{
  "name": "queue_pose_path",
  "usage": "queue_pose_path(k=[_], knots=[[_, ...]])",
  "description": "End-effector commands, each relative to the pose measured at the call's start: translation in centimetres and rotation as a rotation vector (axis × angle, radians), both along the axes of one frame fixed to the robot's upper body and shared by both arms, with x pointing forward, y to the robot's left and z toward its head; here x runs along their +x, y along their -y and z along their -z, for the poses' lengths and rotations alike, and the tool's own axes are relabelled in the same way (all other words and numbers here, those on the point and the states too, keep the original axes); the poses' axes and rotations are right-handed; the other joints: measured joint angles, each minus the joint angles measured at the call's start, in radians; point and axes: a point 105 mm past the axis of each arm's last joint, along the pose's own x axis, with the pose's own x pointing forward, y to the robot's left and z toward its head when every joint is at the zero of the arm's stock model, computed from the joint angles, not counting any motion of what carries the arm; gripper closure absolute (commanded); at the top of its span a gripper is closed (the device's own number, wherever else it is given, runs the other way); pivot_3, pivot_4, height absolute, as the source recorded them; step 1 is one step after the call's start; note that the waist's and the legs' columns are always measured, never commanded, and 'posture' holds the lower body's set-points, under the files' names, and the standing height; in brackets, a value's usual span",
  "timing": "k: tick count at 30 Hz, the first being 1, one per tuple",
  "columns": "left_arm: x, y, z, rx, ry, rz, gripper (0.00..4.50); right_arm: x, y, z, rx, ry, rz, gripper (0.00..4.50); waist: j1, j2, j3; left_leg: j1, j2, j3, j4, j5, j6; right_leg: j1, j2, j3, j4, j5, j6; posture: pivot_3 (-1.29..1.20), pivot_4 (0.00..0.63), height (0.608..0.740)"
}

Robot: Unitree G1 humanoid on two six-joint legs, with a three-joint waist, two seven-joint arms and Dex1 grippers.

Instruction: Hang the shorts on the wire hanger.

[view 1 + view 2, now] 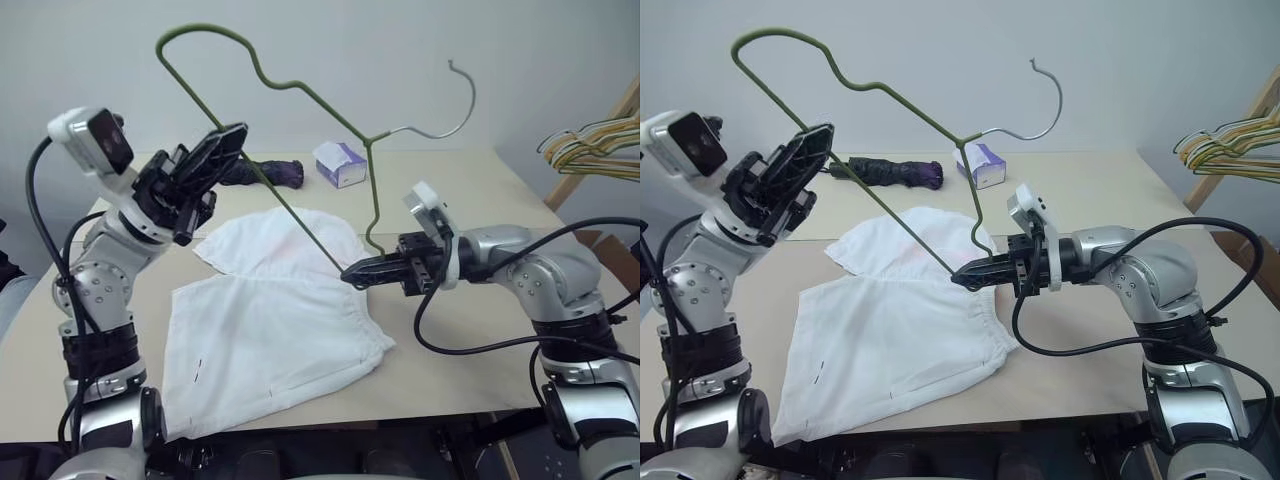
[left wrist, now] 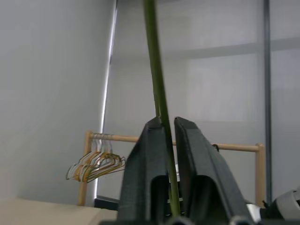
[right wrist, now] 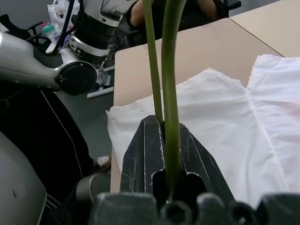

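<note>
- So, from the head views: the wire hanger [image 1: 300,150] is held up in the air above the shorts [image 1: 275,320], tilted, its hook toward the robot's right.
- The right gripper [image 1: 358,272] has its fingers closed on the hanger's lower corner, just above the shorts' waistband edge.
- The left gripper [image 1: 225,140] has the hanger's long straight wire running between its fingers, up and to the robot's left of the shorts.
- The shorts lie flat and spread on the counter [image 1: 470,200], untouched by either gripper; no part is threaded over the wire.
- Beyond the shorts sit a tissue box [image 1: 339,162] and a dark bundle [image 1: 265,173]; a bunch of coloured hangers [image 1: 590,145] hangs well off to the robot's right.
- Left wrist view: the green wire passes between the two black fingers [image 2: 145,173], which stand narrowly apart around it; whether they pinch it firmly, I cannot tell.
- Right wrist view: the fingers [image 3: 143,154] clamp the bent corner of the wire, with the shorts spread directly beyond.
- Judged progress: the hanger is lifted and in hand, but the hanging itself is all left; the shorts must yet be picked up and draped over the bar.
</note>
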Motion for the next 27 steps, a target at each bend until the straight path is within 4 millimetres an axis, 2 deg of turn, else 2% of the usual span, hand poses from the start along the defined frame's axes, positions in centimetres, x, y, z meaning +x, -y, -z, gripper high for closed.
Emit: queue_pose_path(k=[1,4,7,9,11,14,16,18,23,25,27], knots=[[0.2,0.9,0.6,0.041,-0.005,0.002,2.77,0.4,0.4,-1.7,0.053,0.056,0.045,4.5,0.0,0.0,0.0,0.0,0.0,0.0,0.0,0.0,0.0,0.0,0.0,0.0,0.0,0.0,0.0,0.0,0.0,0.74],[1.0,1.2,1.9,0.099,-0.077,-0.038,1.72,0.7,0.6,-2.9,0.13,0.053,0.087,4.5,-0.001,0.0,0.0,0.0,0.0,0.0,0.0,0.0,0.0,0.0,0.0,0.0,0.0,0.0,0.0,-0.01,0.0,0.74],[2.3,1.0,4.9,0.247,-0.168,-0.152,0.67,1.0,1.8,-4.0,0.19,0.037,0.152,4.5,-0.002,0.001,0.0,0.0,0.0,0.0,0.0,0.0,0.0,-0.001,0.0,0.0,0.0,0.0,0.0,-0.01,0.0,0.74],[2.6,0.4,6.8,0.353,-0.198,-0.225,0.03,0.9,3.0,-4.0,0.187,0.011,0.2,4.5,-0.003,0.001,0.0,-0.001,0.0,0.001,0.0,0.0,0.0,-0.001,0.0,0.0,0.0,0.0,0.0,-0.01,0.0,0.74],[2.7,-0.3,8.2,0.427,-0.213,-0.285,0.03,0.5,4.3,-3.4,0.158,-0.03,0.241,4.5,-0.002,0.001,0.0,-0.001,0.0,0.001,0.0,0.0,0.0,-0.002,0.0,0.0,0.0,0.0,0.0,-0.01,0.0,0.74],[3.2,-1.6,11.2,0.674,-0.19,-0.43,0.03,-0.3,6.7,-1.3,0.053,-0.141,0.32,4.5,0.003,0.001,0.001,-0.005,0.0,0.0,-0.001,0.0,0.0,-0.006,-0.001,0.0,0.0,0.0,0.0,-0.01,0.0,0.74],[2.4,-1.9,12.5,0.806,-0.15,-0.426,0.03,-0.9,8.5,0.7,-0.025,-0.246,0.392,4.5,0.003,0.001,0.001,-0.006,0.0,0.001,-0.001,0.0,0.0,-0.008,-0.001,0.001,0.0,0.0,-0.001,0.0,0.0,0.74],[1.8,-1.9,13.2,0.879,-0.117,-0.413,0.03,-1.7,9.9,2.1,-0.076,-0.344,0.427,4.5,0.002,0.001,0.001,-0.008,0.0,0.002,-0.001,0.0,0.0,-0.01,-0.001,0.002,0.001,0.0,-0.001,0.0,0.0,0.74],[-0.5,-0.9,13.2,0.947,-0.034,-0.31,0.03,-6.2,13.2,6.1,-0.193,-0.746,0.384,4.5,0.006,0.002,0.001,-0.008,0.001,0.003,-0.001,-0.001,0.001,-0.011,-0.002,0.003,0.001,0.0,-0.001,0.01,0.0,0.74],[-0.6,-0.8,13.4,0.967,-0.025,-0.308,0.03,-6.9,14.3,6.9,-0.184,-0.861,0.389,4.5,0.004,0.001,0.001,-0.007,0.001,0.002,-0.001,-0.001,0.001,-0.011,-0.002,0.004,0.0,0.0,-0.001,0.01,0.0,0.74],[-0.8,-0.7,13.8,1.002,-0.009,-0.306,0.03,-7.5,15.6,8.9,-0.241,-0.936,0.429,4.5,-0.001,0.002,0.001,-0.005,0.001,0.0,0.0,-0.001,0.002,-0.01,-0.001,0.006,0.001,-0.001,-0.003,0.01,0.0,0.74]])
